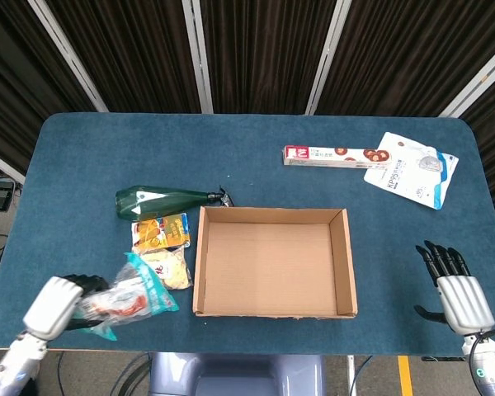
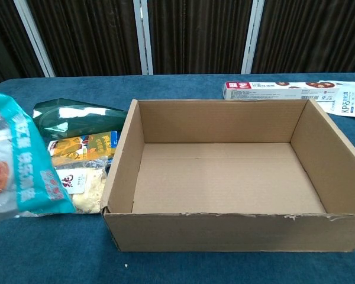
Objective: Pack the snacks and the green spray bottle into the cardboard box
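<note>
My left hand grips a teal and clear snack bag, lifted off the table left of the open cardboard box; the bag fills the chest view's left edge. The green spray bottle lies on its side above the box's left corner. Beneath it sit a yellow snack pack and a clear pack of pale biscuits. A long red and white snack box and a white pouch lie at the far right. My right hand rests open near the front right edge.
The box has nothing inside. The table's front edge runs just below both hands. Dark curtains hang behind the table.
</note>
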`<state>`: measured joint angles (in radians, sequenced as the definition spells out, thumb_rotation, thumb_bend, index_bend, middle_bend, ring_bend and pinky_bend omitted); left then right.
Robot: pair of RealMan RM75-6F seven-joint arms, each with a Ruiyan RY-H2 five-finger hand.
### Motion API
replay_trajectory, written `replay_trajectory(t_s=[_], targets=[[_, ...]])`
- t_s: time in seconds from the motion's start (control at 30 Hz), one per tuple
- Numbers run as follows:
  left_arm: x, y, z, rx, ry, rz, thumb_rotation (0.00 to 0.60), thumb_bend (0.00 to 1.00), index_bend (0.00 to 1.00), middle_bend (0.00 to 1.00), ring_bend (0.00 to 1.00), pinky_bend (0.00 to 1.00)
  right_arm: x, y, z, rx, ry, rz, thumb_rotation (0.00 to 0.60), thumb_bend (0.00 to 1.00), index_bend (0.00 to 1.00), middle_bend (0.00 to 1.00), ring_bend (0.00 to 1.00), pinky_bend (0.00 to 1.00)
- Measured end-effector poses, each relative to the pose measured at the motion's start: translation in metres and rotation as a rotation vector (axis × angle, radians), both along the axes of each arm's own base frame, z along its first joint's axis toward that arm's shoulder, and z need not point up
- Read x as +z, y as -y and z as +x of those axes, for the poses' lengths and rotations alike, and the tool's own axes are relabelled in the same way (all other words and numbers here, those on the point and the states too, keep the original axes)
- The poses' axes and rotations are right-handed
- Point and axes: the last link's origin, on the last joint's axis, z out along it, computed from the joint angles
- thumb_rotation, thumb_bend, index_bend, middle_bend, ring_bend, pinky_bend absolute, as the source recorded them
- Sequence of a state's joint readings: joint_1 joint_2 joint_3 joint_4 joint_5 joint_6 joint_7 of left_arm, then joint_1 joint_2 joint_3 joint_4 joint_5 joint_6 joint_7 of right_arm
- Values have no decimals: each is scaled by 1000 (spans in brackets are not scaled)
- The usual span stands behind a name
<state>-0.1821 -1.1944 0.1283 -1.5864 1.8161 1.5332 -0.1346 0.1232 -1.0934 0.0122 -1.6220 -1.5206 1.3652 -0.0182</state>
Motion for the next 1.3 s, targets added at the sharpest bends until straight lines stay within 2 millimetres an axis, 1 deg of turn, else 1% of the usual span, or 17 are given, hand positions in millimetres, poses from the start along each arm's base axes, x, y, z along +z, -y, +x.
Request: replay_trajectory(t_s=[0.1, 0.2, 0.37, 0.47, 0.5, 0.57, 0.6, 0.63, 0.67, 0.7, 0.73, 0.77, 0.83, 0.9, 0.97, 1.17, 1.3], targets=[[21, 2, 10, -34, 75, 34, 600, 654, 865, 635, 624, 707, 0, 1, 0, -1, 5, 3, 600, 0, 0, 0, 0, 0], [26, -10, 28, -86, 139, 67, 600, 653, 868, 636, 621, 707, 1, 1, 1, 3, 13, 4, 600, 0, 0, 0, 0, 0], [14, -50, 70, -191, 197, 110, 600, 631, 864, 626, 613, 706, 7, 0, 3, 15, 32, -13, 600, 0, 0, 0, 0, 0], [-5, -77, 100, -229, 222, 113, 600, 534, 840, 610, 603, 705, 12, -1, 2, 16, 49, -29, 600, 0, 0, 0, 0, 0], [-15, -87, 112, -237, 231, 102, 600, 458, 794, 586, 591, 702, 14, -1, 1, 15, 52, -33, 600, 0, 0, 0, 0, 0], [-32, -99, 131, -250, 235, 76, 600, 289, 588, 479, 518, 687, 17, -1, -2, 10, 58, -39, 600, 0, 0, 0, 0, 0], [-44, -106, 144, -259, 232, 55, 600, 183, 371, 361, 424, 648, 18, 0, -3, 6, 60, -41, 600, 0, 0, 0, 0, 0], [-53, -110, 153, -268, 228, 37, 600, 89, 177, 212, 295, 580, 19, 0, -5, 1, 61, -42, 600, 0, 0, 0, 0, 0], [-62, -114, 163, -278, 224, 18, 600, 38, 62, 109, 184, 509, 21, 1, -7, -5, 61, -43, 600, 0, 0, 0, 0, 0], [-74, -117, 173, -291, 214, -8, 600, 13, 10, 49, 108, 452, 21, 1, -8, -9, 60, -45, 600, 0, 0, 0, 0, 0], [-81, -119, 179, -297, 203, -27, 600, 0, 0, 3, 33, 385, 22, 2, -9, -13, 61, -46, 600, 0, 0, 0, 0, 0], [-88, -120, 183, -299, 190, -47, 600, 0, 0, 0, 9, 350, 23, 3, -10, -17, 62, -48, 600, 0, 0, 0, 0, 0], [-100, -121, 189, -295, 161, -97, 600, 0, 0, 0, 0, 272, 24, 4, -11, -22, 62, -51, 600, 0, 0, 0, 0, 0], [-109, -121, 194, -283, 154, -160, 600, 0, 0, 0, 0, 227, 24, 4, -12, -26, 61, -52, 600, 0, 0, 0, 0, 0], [-110, -120, 198, -280, 165, -190, 600, 0, 0, 0, 0, 194, 24, 4, -12, -29, 59, -51, 600, 0, 0, 0, 0, 0], [-97, -114, 200, -285, 213, -225, 599, 0, 0, 0, 0, 179, 21, 4, -11, -26, 48, -43, 600, 0, 0, 0, 0, 0], [-75, -110, 184, -271, 204, -207, 597, 0, 0, 0, 0, 180, 18, 4, -9, -24, 45, -38, 600, 0, 0, 0, 0, 0]])
